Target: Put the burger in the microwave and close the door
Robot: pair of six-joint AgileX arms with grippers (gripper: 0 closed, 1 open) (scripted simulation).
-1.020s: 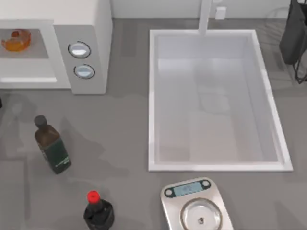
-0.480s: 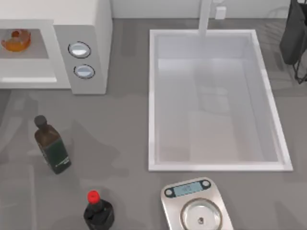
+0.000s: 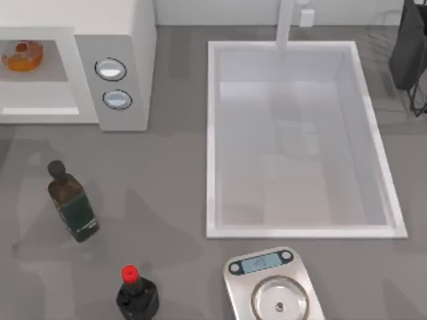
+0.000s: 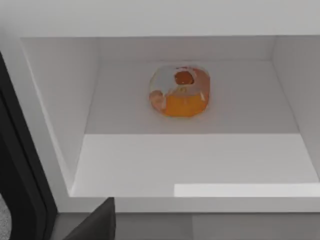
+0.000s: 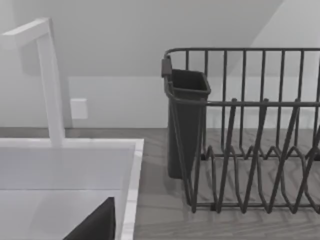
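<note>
The burger (image 3: 22, 55) sat inside the microwave (image 3: 100, 67) cavity at the top view's upper left; my left wrist view faced it (image 4: 180, 91) resting toward the back. How wide either of my pincers stood, I couldn't tell.

Dark fingertip (image 4: 97, 222) of left hand.
</note>
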